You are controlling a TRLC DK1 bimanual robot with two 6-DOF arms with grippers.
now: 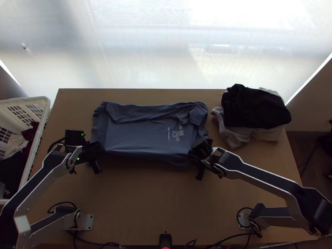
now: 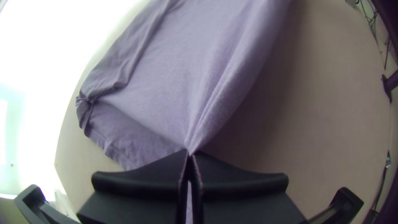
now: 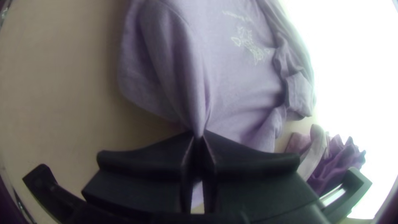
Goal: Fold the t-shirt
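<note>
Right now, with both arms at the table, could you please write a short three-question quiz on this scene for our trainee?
1. True or false: the left gripper and the right gripper both pinch the t-shirt.
2. The black garment lies on (a) the t-shirt, (b) paler clothes, (c) the laundry basket.
3. Fill in: the t-shirt's white print faces ____.

Key: 1 true; 2 b; 3 up.

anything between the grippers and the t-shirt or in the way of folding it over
Nothing visible: the left gripper and right gripper grip the near side of the t-shirt, and the clothes pile lies off to its right.
</note>
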